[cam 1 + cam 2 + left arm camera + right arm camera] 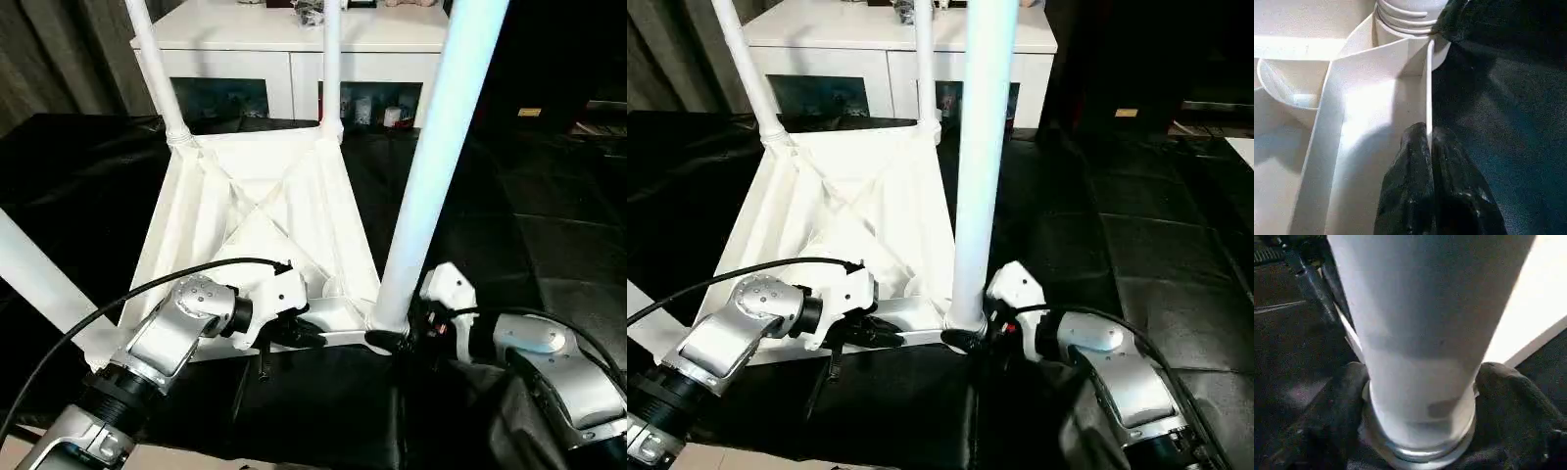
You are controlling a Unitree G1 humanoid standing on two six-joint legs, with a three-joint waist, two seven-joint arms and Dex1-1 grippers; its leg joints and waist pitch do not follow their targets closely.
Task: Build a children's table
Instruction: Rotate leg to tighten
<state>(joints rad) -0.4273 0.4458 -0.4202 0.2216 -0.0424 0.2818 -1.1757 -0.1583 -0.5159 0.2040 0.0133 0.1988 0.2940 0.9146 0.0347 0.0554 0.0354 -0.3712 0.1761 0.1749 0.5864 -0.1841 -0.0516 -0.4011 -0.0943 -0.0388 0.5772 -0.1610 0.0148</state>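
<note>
While the white plastic rectangular tabletop (265,211) lies upside down on the black padded surface (549,245), its ribbed underside faces up in the left eye view, with diagonal ribs crossing at the middle. Three long tapered white tube legs stand in its round corner sockets: the far left leg (157,69), the far right leg (331,64) and the near right leg (436,162). A fourth white tube leg (44,284) slants out near the near left corner. The left gripper (294,333) sits at the tabletop's near rim, and the right gripper (397,338) is at the foot of the near right leg. Behind the tabletop stands a white cabinet with glass-fronted shelves (294,59).

From the right eye view the same layout shows, with a black cable (715,279) arching over the silver left forearm (720,343).

Seen from the left wrist view, the two black fingers (1410,196) are pinched on the thin upright rim wall of the tabletop, one finger on each side of it. The ringed foot of the near right leg sits in the corner socket beyond.

Looking along the right wrist view, black fingers (1518,401) lie against either side of the near right leg's base, clamping it just above the ringed collar.
</note>
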